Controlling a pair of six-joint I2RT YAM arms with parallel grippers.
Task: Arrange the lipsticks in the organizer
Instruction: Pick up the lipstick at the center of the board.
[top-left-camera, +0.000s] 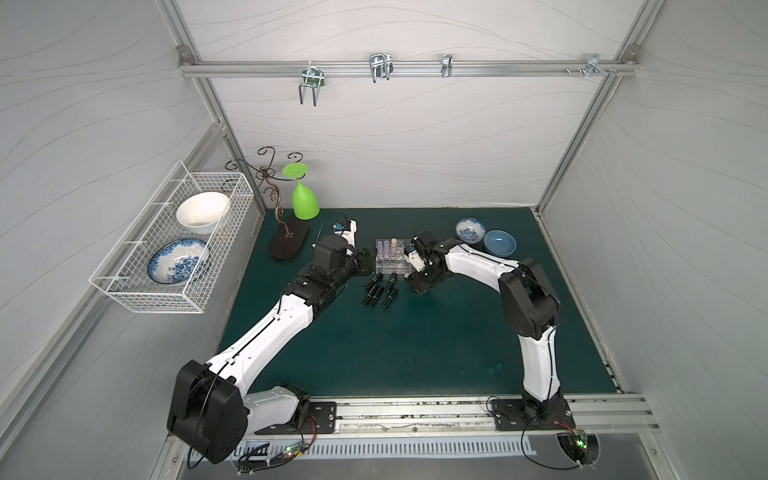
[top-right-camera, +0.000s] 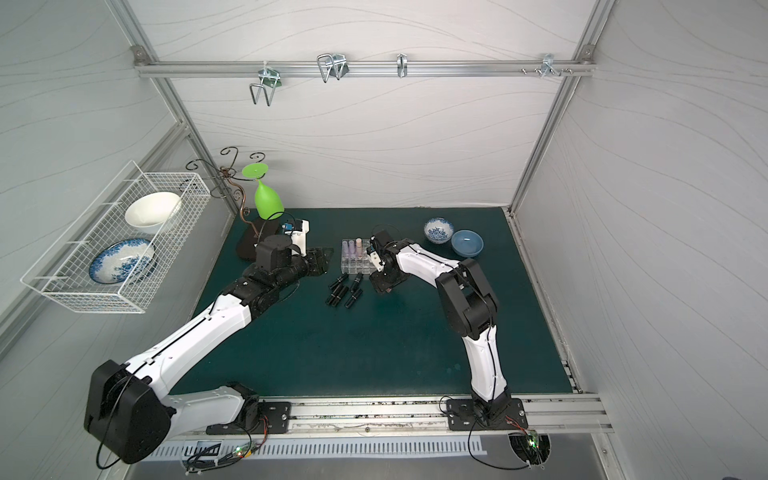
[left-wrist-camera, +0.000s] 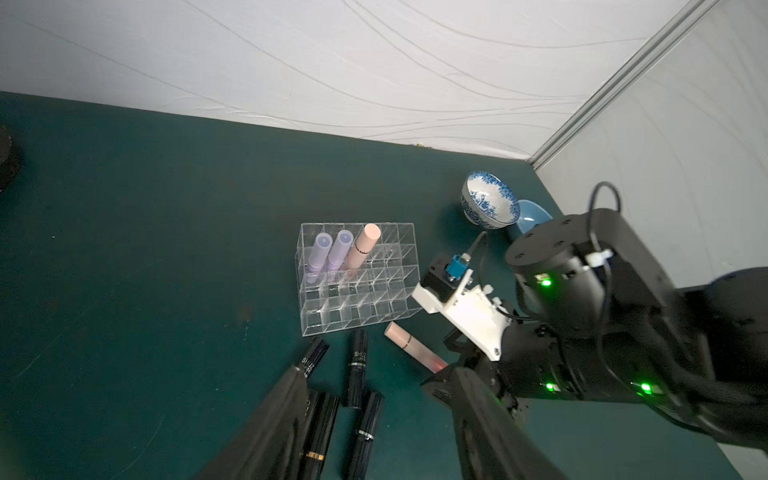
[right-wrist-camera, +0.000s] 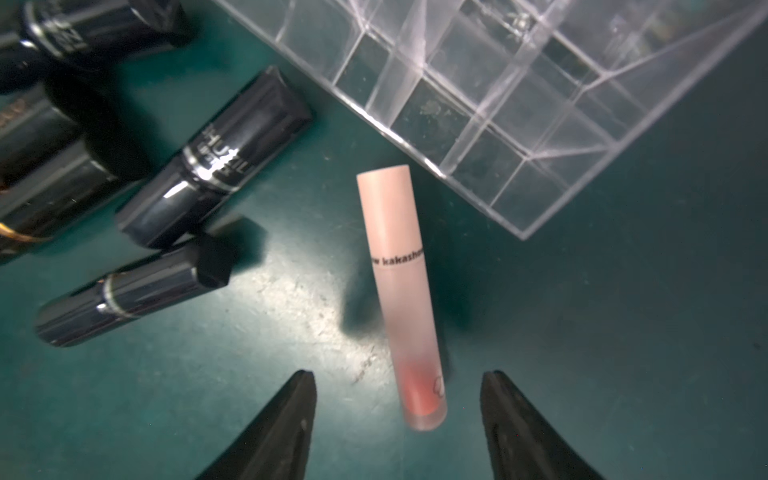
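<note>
Right gripper (right-wrist-camera: 397, 376): spread, nothing held | peach tube (right-wrist-camera: 395, 270): laid flat between its tips, touched by neither, beside organizer (right-wrist-camera: 525, 156) | left gripper (left-wrist-camera: 376, 370): spread, empty

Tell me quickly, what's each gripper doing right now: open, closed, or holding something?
Left gripper: open, fingers spread near the black lipsticks, holding nothing.
Right gripper: open, fingers either side of the peach-pink lipstick, not gripping it.

White arm shells (top-left-camera: 266, 336), blk joints (top-left-camera: 528, 299) — blk cables (left-wrist-camera: 602, 199), green LEDs (left-wrist-camera: 545, 282)
</note>
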